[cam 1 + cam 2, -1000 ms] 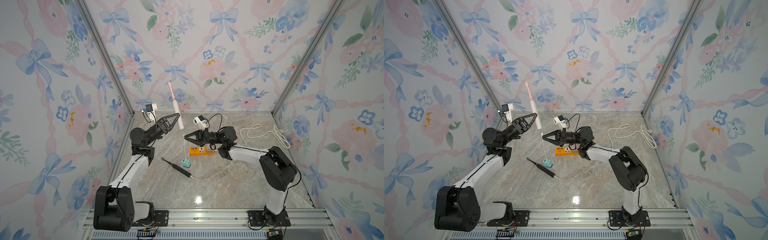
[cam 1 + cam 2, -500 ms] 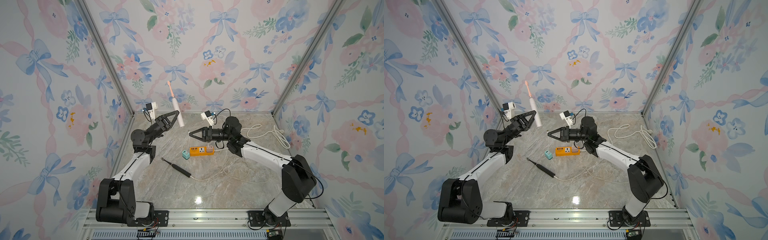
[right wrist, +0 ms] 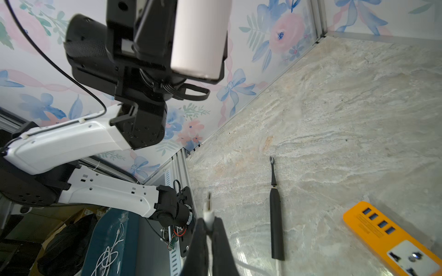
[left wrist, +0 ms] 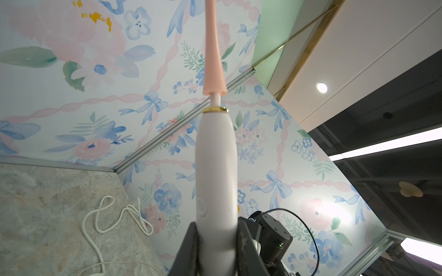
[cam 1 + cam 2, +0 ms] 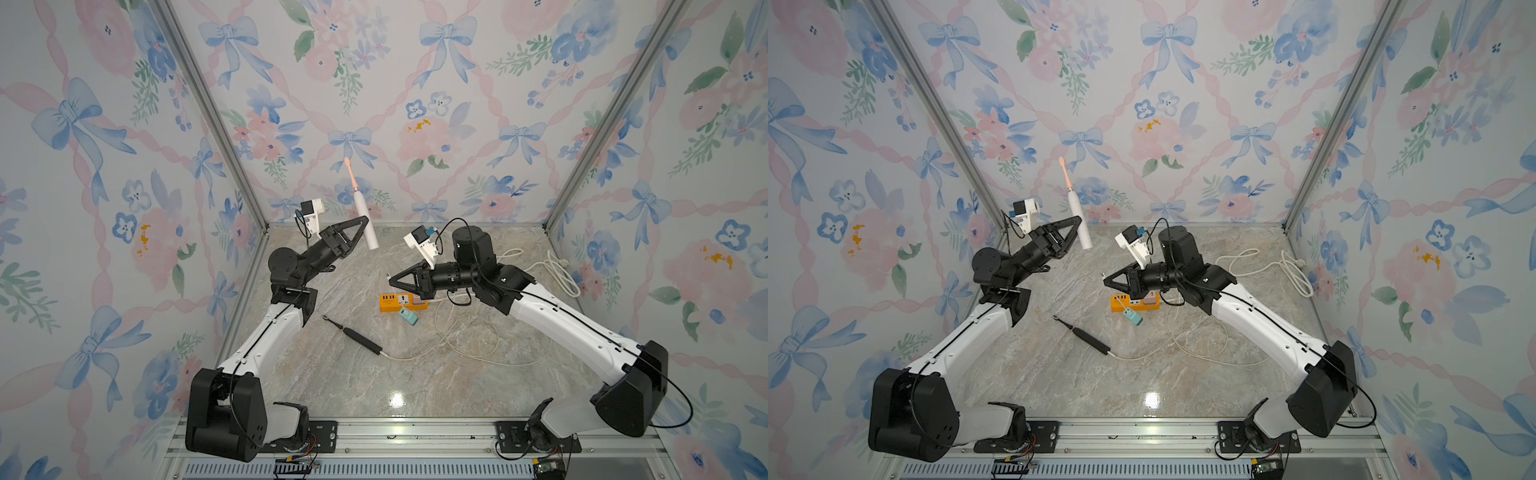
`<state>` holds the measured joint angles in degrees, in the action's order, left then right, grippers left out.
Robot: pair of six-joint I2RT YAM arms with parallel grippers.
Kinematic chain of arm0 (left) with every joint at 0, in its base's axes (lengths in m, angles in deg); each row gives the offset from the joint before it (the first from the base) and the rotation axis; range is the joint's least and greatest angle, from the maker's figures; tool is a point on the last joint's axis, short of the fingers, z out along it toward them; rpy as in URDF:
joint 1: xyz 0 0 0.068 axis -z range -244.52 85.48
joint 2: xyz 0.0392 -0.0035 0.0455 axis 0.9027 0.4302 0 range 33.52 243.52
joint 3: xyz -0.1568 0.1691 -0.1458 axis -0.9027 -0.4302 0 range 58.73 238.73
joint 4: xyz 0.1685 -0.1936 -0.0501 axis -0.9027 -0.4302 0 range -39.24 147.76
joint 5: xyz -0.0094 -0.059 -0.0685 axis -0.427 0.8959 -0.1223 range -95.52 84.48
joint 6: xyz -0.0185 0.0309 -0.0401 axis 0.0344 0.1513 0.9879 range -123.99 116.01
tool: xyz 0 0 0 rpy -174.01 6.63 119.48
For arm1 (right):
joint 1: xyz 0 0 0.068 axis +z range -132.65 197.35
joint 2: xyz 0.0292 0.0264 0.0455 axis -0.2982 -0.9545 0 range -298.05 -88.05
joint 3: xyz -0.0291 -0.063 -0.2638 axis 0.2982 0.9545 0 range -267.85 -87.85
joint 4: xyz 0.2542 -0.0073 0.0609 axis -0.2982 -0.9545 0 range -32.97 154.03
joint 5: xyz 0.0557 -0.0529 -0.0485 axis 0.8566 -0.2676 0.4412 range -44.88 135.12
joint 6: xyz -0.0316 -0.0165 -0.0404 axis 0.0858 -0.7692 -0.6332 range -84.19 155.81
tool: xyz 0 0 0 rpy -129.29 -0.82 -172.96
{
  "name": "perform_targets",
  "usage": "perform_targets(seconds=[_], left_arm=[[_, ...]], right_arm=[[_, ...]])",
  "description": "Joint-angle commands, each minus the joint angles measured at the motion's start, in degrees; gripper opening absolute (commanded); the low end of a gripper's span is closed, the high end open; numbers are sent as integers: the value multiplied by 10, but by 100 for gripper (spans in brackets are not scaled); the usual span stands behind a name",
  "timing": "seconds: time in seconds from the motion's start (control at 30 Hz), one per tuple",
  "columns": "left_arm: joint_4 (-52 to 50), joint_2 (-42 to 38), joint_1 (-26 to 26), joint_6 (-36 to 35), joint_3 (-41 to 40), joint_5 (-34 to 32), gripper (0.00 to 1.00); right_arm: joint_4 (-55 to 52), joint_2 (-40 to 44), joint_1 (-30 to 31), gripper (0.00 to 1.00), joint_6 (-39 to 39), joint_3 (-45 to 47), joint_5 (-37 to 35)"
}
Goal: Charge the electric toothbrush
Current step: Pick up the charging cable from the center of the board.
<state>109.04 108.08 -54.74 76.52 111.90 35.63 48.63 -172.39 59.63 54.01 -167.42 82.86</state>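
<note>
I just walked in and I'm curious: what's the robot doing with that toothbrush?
The left tool holds a white toothbrush with a pink head up in the air. The right tool pinches the small plug of a charging cable and points it toward the toothbrush's bottom end. They are apart, so it is not charging yet. A black toothbrush lies on the table.

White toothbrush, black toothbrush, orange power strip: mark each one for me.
white toothbrush [image 5: 360, 206]: in a top view, on its white handle.
black toothbrush [image 5: 362, 341]: in a top view, on the middle of its handle.
orange power strip [image 5: 390, 305]: in a top view, on its USB-port end.
</note>
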Motion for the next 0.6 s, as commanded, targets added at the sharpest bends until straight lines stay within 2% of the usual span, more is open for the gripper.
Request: perform_targets(seconds=[0.0, 0.03, 0.1, 0.2, 0.33, 0.57], left_arm=[[-340, -22, 22, -139, 86, -114, 0], [-457, -25, 38, -192, 123, -186, 0], [-544, -27, 49, -207, 147, -252, 0], [-601, -32, 58, -190, 147, -294, 0], [-715, -22, 101, -187, 174, -393, 0], [-775, -1, 150, -147, 188, -451, 0]], right_arm=[[-114, 22, 18, 0, -119, -38, -131], [-131, 25, 19, 0, -139, -43, -169], [-165, 25, 22, 0, -172, -55, -216], [-207, 20, 38, 0, -215, -72, -266], [-248, 4, 69, 0, -264, -94, -333], [-264, -25, 105, 0, -334, -99, -413]])
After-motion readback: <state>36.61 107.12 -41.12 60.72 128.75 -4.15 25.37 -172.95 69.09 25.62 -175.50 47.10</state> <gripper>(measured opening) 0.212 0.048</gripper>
